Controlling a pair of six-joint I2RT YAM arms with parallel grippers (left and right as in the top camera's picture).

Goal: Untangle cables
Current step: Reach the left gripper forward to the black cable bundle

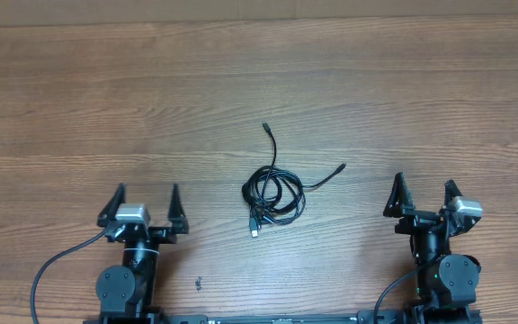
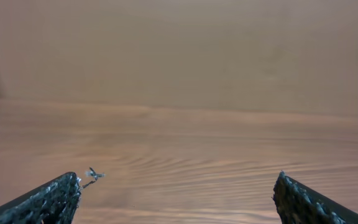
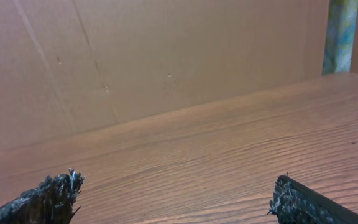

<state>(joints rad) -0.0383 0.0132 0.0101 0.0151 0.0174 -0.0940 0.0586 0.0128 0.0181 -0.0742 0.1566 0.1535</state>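
**Cables lie knotted mid-table, both grippers wide and empty**

The cables sit in a small looped bundle at the centre of the wooden table. One loose strand runs out toward 12 o'clock, another toward 2 o'clock, and a plug end lies at 7 o'clock. The left gripper is moving at the bundle's 9 o'clock and the right gripper waits at its 3 o'clock. Both are well apart from the cords, jaws spread, holding nothing.

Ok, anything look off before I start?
Cables tangled mid-table. Odd: a dark speck by the left arm; fingertips on left hand and right hand look frayed, a shred sticks off the left one.
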